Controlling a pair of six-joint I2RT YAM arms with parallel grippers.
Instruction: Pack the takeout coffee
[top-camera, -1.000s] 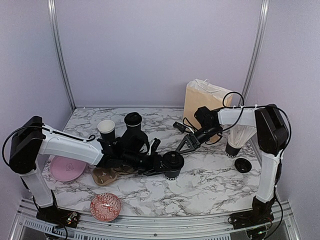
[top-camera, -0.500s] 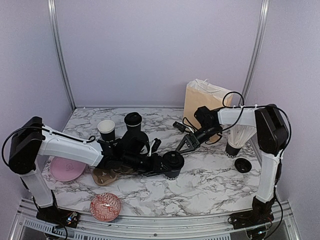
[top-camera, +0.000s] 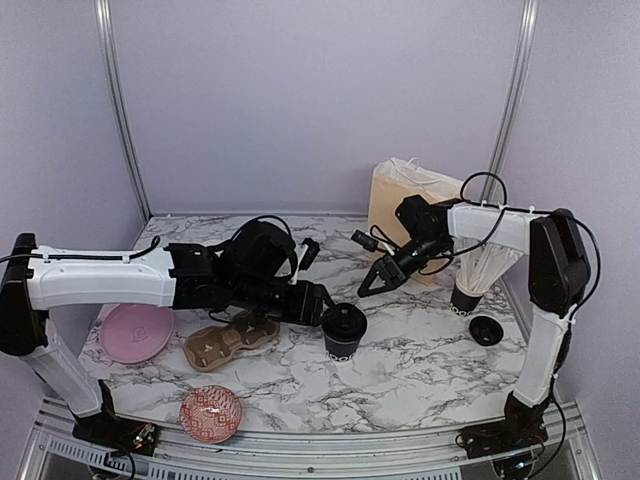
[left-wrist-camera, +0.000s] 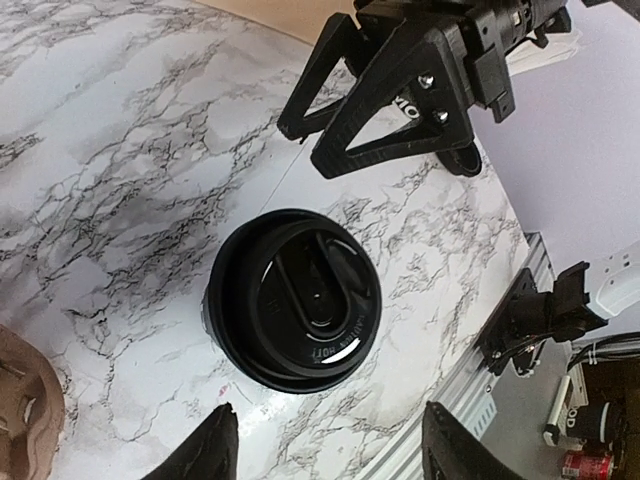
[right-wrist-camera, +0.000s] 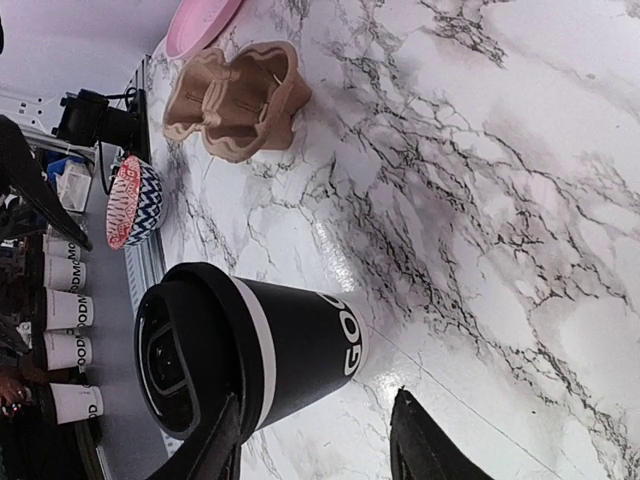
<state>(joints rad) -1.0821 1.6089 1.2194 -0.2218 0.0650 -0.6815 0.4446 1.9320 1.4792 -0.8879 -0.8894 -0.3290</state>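
Coffee cup (top-camera: 343, 331) is judged light and crushable, best taken mid-wall; left gripper (left-wrist-camera: 330, 425) and right gripper (top-camera: 372, 287) stand apart, empty.

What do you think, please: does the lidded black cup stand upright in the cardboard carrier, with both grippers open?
No: the top external view shows the lidded black cup upright on the marble table beside the cardboard carrier; left gripper and right gripper are open.
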